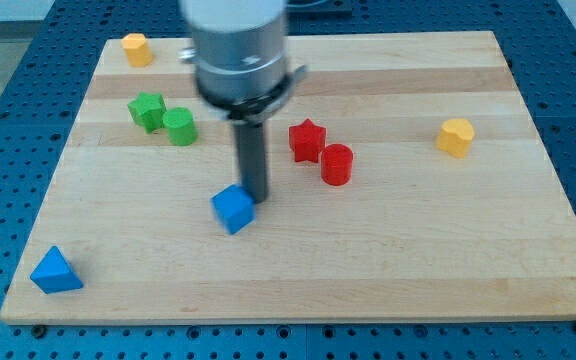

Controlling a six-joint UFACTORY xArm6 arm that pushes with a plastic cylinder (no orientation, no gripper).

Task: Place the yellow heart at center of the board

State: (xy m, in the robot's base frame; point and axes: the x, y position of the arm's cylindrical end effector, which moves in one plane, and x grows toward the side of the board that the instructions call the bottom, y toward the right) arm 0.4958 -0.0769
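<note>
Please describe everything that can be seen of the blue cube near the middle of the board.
The blue cube is a small, solid-looking block, matte like painted wood or plastic. It sits flat on the wooden board, turned so one corner faces the view's bottom. My tip stands at its upper right edge, apparently touching. No other block touches it.

Wooden bench [368,260] carrying all, blue cube [233,209] the landmark, my tip [256,194] touching its upper right, red star [307,139] and red cylinder [336,164] farther right, green star [147,109] and green cylinder [180,127] upper left, blue triangular block [55,271] lower left, yellow heart [456,136] far right, yellow block [136,48] far upper left

My tip [255,194] touches the blue cube [233,209]; the yellow heart [456,136] sits well apart at the view's right.
</note>
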